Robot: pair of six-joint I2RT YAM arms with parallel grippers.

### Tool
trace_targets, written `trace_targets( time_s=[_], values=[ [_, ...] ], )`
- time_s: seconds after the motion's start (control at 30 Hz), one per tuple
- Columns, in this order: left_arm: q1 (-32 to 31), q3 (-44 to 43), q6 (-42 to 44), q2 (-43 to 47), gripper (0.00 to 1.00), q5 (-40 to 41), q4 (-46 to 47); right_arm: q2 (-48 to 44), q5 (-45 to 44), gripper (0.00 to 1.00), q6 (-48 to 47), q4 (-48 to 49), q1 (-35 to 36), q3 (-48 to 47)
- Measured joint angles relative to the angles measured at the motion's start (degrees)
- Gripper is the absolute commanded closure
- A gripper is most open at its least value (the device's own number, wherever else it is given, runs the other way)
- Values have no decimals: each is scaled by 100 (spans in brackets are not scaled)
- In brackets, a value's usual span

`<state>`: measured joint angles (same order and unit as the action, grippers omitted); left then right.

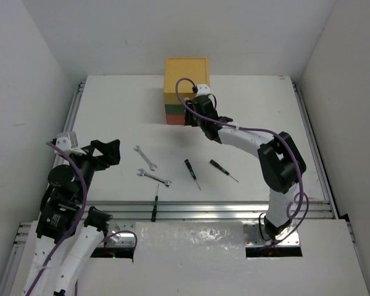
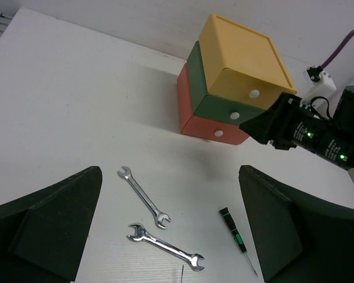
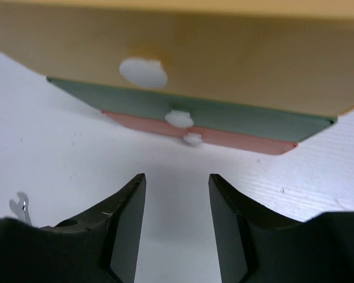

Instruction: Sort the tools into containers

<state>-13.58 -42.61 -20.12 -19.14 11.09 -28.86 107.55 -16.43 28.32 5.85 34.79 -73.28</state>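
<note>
I think my job now is to open a drawer. My right gripper [image 3: 174, 183] is open and holds nothing. It sits just in front of the chest [image 1: 186, 74], facing the white knobs [image 3: 179, 118]. The yellow drawer [image 3: 224, 53], green drawer [image 3: 253, 115] and red drawer [image 3: 242, 140] all look shut.

Next I must close on one knob and pull straight back. I cannot tell which knob I am lined up with.

My left gripper [image 2: 170, 174] is open and empty too, off to the left of the two wrenches [image 2: 144, 197]. Three screwdrivers [image 1: 192, 173] lie on the table [image 1: 111, 111].

I cannot see inside the drawers. I see no yellow-handled tools.
</note>
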Motion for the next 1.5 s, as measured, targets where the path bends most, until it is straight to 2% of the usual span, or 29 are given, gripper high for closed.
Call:
trace_targets(
  time_s=[0.3,0.63,0.67,1.0,1.07,1.13,1.2,1.3,1.4,1.5],
  values=[
    [-2,0,15,0,0,-46,7,975,-323,51,243,-151,-4,-988],
    [-2,0,24,-11,0,-133,42,1187,-678,63,479,-317,-4,-1316],
    [-2,0,28,-17,0,-138,42,1220,-710,67,505,-352,-4,-1384],
    [-2,31,35,-66,0,-188,42,1351,-866,77,654,-564,2,-1683],
    [-2,33,35,-66,0,-192,44,1381,-879,77,675,-621,2,-1738],
    [-2,33,35,-66,0,-195,44,1421,-894,69,697,-640,2,-1797],
    [-2,33,35,-63,0,-195,44,1451,-894,69,726,-643,2,-1825],
    [-2,33,35,-63,0,-195,44,1534,-896,74,763,-649,7,-1849],
    [-2,33,35,-63,0,-195,44,1550,-929,89,789,-656,17,-1869],
    [-2,33,35,-63,0,-195,44,1554,-951,92,791,-656,20,-1869]
  ],
)
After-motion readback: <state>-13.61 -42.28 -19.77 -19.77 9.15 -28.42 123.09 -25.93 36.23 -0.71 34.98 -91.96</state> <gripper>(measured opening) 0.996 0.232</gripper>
